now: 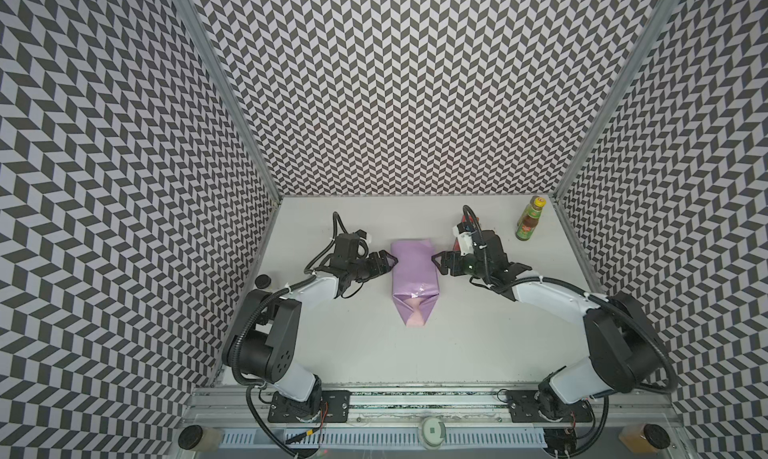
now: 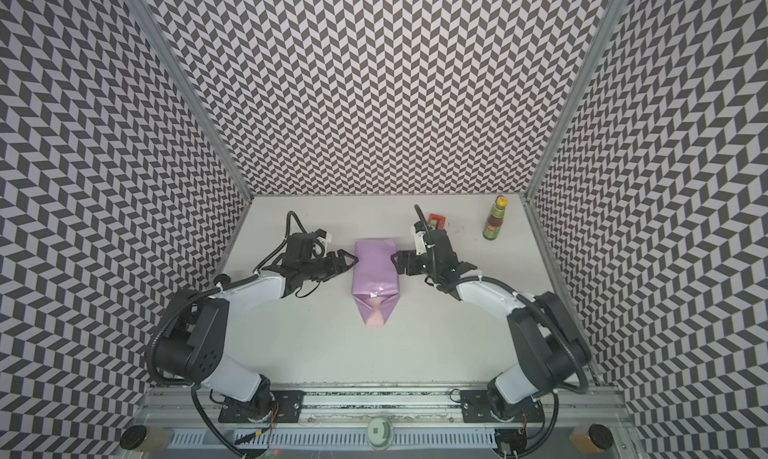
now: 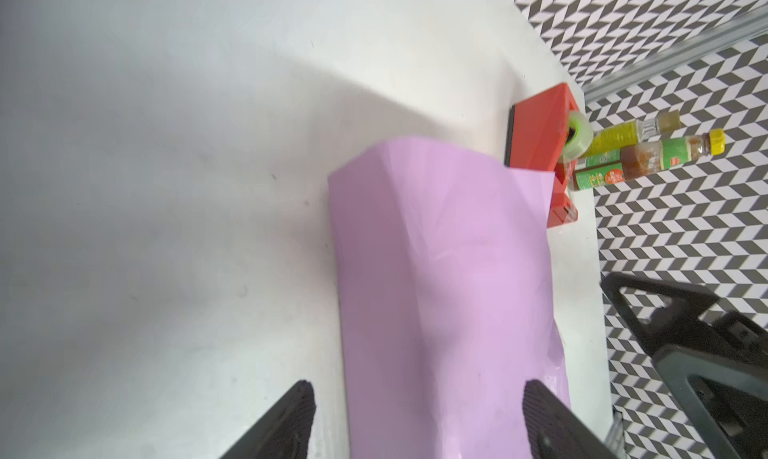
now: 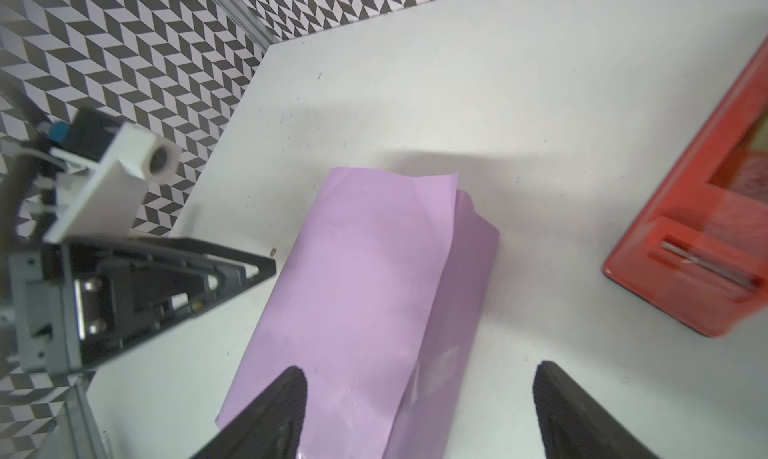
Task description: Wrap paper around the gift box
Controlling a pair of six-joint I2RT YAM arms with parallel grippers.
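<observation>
The large lilac-purple sheet of creased paper (image 1: 413,270) lay wrapped as a long sleeve in the middle of the white table (image 1: 374,344). The dark gift box itself could not be seen in any view and was presumably inside the sleeve. The end nearer the arm bases had been folded into a tapering flap (image 1: 415,311) that showed the pale pink inner face, and a glossy patch (image 1: 420,288) above it looked like tape holding the seam shut. In the right wrist view the far end was an open, unfolded mouth, so the wrap seemed to be more than half done. The left gripper (image 1: 392,264) stood at the parcel's left flank and the right gripper (image 1: 437,263) at its right flank, facing each other across it, probably to steady it or square it up between folds. Both wrist views showed each pincer's ribbed black fingers (image 3: 299,419) spread wide and clasping nothing. The narrow red plastic tape dispenser (image 4: 698,236) sat just beyond the right arm, within easy reach for the next strip. A green-labelled sauce bottle (image 1: 528,220) stood in the far corner, well out of the way.
</observation>
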